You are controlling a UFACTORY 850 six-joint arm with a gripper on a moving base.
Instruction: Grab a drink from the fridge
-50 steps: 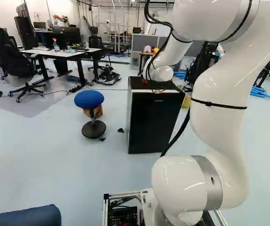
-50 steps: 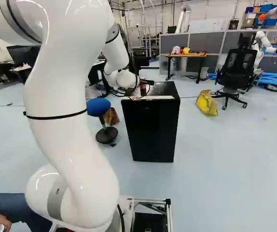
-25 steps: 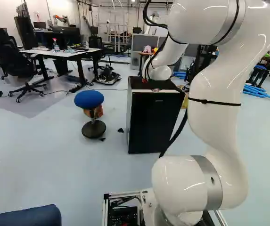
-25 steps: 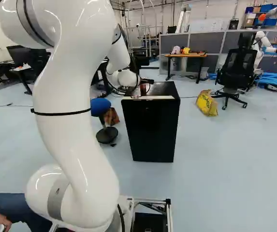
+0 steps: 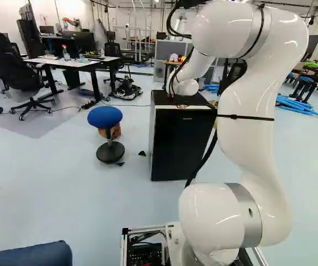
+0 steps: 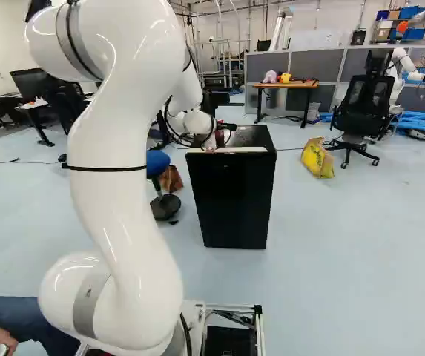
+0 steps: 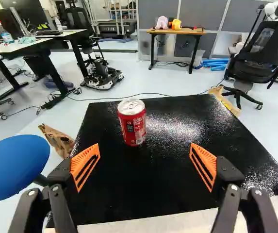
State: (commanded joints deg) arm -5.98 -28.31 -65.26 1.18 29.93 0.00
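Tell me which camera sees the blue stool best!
The left base view: the blue stool shows whole, from seat to foot. In the right base view the arm hides part of the seat; the wrist view shows the seat, not the foot.

The arm (image 5: 250,149) is glossy white, with smooth, rounded segments. A grey band (image 5: 245,210) rings a low joint; a thin black strap (image 5: 245,117) circles the link above. Black cable (image 5: 206,158) runs alongside. The hand (image 6: 224,131) is black, with silver screws (image 7: 234,187) and slotted orange pads (image 7: 83,157).
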